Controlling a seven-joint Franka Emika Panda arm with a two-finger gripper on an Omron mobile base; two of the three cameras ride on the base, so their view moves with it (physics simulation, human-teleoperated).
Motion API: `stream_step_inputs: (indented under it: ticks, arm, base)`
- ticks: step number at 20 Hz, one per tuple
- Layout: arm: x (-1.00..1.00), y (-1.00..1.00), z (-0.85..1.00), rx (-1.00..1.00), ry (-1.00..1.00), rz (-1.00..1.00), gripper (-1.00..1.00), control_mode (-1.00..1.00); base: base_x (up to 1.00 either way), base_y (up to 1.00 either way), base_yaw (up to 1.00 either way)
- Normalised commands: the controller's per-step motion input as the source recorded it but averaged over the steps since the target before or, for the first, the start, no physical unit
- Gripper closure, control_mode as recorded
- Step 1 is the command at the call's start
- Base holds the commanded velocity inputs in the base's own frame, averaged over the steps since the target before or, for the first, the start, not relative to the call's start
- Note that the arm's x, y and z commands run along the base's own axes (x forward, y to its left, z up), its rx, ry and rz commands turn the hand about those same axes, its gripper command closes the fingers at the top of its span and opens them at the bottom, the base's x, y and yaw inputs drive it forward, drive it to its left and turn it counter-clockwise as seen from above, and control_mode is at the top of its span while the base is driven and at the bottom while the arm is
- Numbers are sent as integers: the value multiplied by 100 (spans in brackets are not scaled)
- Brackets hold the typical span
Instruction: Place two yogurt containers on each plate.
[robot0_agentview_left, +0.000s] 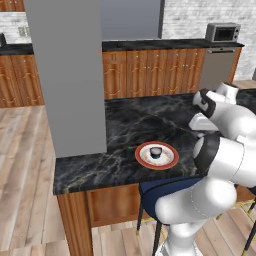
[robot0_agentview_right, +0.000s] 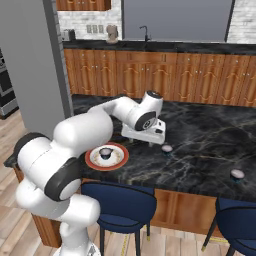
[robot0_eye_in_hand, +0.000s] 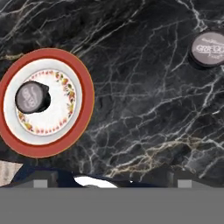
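A white plate with an orange-red rim lies near the front edge of the black marble counter. One yogurt container stands upright on it. A second yogurt container sits on the bare counter to the plate's right, and a third is farther right. My gripper hangs open above the counter between the plate and the second container. Its fingertips stand wide apart with nothing between them.
A wide grey column rises at the counter's left end. Blue stools stand under the counter's front edge. Wooden cabinets and a microwave line the back wall.
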Motion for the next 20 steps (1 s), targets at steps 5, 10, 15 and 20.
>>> stream_step_inputs:
  ticks: [5, 10, 15, 20]
  arm:
    - [0, -30, -1, -24, 6, -8, -100, -100]
    - [1, -22, -11, -19, 0, -4, -100, -100]
    - [19, -24, -13, -4, 0, 0, -100, -100]
    - [23, -24, -6, 0, 0, 0, -100, -100]
  base:
    - [0, 0, 0]
    - [0, 0, 0]
    - [0, 0, 0]
    - [0, 0, 0]
